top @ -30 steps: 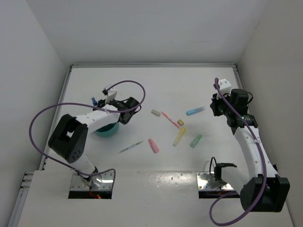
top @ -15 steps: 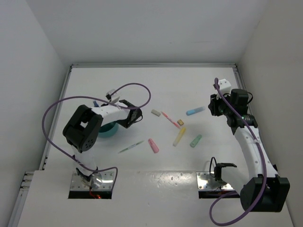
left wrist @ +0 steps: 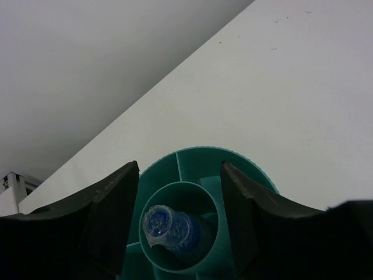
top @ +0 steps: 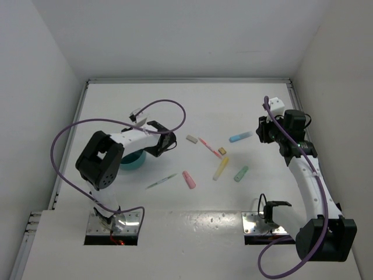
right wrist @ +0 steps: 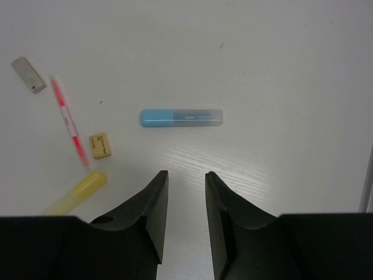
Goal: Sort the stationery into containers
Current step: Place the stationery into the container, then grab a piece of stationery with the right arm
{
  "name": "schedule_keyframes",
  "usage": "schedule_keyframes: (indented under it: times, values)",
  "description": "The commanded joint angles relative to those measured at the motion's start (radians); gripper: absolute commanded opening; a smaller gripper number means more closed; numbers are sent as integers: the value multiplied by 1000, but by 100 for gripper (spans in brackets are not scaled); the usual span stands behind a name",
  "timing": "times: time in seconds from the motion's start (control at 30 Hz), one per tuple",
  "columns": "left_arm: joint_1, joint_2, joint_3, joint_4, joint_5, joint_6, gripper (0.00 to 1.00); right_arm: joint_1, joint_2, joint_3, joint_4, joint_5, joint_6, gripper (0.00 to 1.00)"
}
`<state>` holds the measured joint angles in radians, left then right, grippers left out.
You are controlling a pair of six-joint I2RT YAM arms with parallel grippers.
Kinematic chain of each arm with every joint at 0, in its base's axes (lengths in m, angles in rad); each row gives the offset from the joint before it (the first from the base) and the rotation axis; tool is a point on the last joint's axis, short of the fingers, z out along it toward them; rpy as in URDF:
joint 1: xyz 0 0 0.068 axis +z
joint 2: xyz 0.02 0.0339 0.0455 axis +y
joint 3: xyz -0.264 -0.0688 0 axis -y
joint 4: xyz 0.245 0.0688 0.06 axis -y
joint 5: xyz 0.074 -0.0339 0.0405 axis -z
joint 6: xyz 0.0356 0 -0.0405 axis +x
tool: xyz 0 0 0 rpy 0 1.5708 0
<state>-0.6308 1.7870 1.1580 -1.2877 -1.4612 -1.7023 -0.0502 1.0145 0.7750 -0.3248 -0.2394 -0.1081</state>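
The dark-teal cup [top: 129, 161] sits under my left forearm. In the left wrist view the cup [left wrist: 233, 169] has an inner round well and a divided outer ring. The blue-capped clear tube [left wrist: 172, 230] leans in the inner well. My left gripper [top: 159, 146] [left wrist: 179, 168] is open and empty, its fingers either side of the cup, apart from the tube. My right gripper [top: 263, 132] [right wrist: 186, 175] is open and empty, just short of the blue marker [top: 240, 137] [right wrist: 181, 117].
On the table lie a grey eraser [top: 192, 139] [right wrist: 28, 74], pink pen [top: 210, 147] [right wrist: 69, 121], tan eraser [top: 223, 151] [right wrist: 99, 146], yellow marker [top: 221, 168] [right wrist: 78, 191], green marker [top: 241, 174], pink marker [top: 189, 179] and green pen [top: 161, 181]. White walls enclose the table.
My left arm's elbow has swung right and its wrist has shifted slightly right over the cup. The blue tube seen behind the forearm no longer shows in the top view. The right arm is still.
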Motion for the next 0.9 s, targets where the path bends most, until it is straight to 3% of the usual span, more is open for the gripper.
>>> schedule_keyframes:
  times: [0.0, 0.1, 0.13, 0.17, 0.2, 0.23, 0.27, 0.3, 0.33, 0.37, 0.4, 0.47, 0.57, 0.6, 0.63, 0.67, 0.7, 0.73, 0.77, 0.8, 0.83, 0.87]
  values:
    - [-9, -53, 34, -15, -16, 13, 62, -2, -17, 43, 15, -9, -10, 33]
    - [-9, -101, 101, -15, -27, 68, 60, -2, -17, 34, 15, -9, -10, 34]
    - [-32, -154, 126, -15, -27, 93, 58, -2, -17, 33, 15, -32, -22, 38]
    - [-43, -184, 155, -15, -36, 160, 52, -2, -7, 33, 4, -46, -31, 49]
    - [-58, -214, 222, 17, -24, 238, 43, -2, 13, 33, -5, -84, -66, 53]
    - [-91, -248, 251, 86, 5, 373, 22, -2, 30, 33, -28, -98, -85, 53]
    - [-107, -340, 265, 328, 56, 741, 16, 15, 51, 43, -49, -112, -116, 31]
    - [-119, -404, 241, 479, 278, 936, 13, 26, 76, 52, -74, -159, -178, 19]
    - [-98, -475, 217, 605, 476, 1080, 15, 35, 140, 87, -100, -182, -201, 12]
    - [-63, -623, 142, 775, 724, 1234, 20, 44, 180, 114, -179, -230, -229, 9]
    - [-9, -693, 96, 856, 1091, 1274, 47, 65, 221, 174, -215, -241, -261, 13]
    - [25, -799, 43, 947, 1368, 1326, 81, 105, 324, 233, -252, -224, -262, 48]
    - [25, -744, 95, 842, 1496, 1383, 100, 153, 407, 285, -218, -154, -251, 76]
    - [25, -718, 95, 828, 1559, 1383, 100, 182, 432, 306, -218, -140, -242, 78]
    - [7, -671, 82, 827, 1559, 1383, 96, 199, 461, 334, -218, -140, -231, 78]
    - [-4, -649, 66, 827, 1546, 1371, 86, 213, 490, 390, -230, -140, -231, 70]
    - [-13, -628, 42, 841, 1533, 1357, 58, 240, 551, 415, -230, -140, -200, 59]
    - [-14, -582, 32, 841, 1517, 1340, 41, 253, 584, 441, -230, -127, -190, 46]
    - [-14, -562, 23, 878, 1504, 1307, 23, 266, 617, 495, -243, -127, -189, 20]
    - [-14, -543, 13, 890, 1504, 1296, 11, 282, 653, 521, -255, -127, -189, 11]
    - [-14, -528, -1, 903, 1474, 1281, 5, 311, 717, 543, -266, -118, -189, 10]
    - [-14, -519, -1, 913, 1474, 1271, 5, 328, 743, 573, -279, -118, -189, 16]
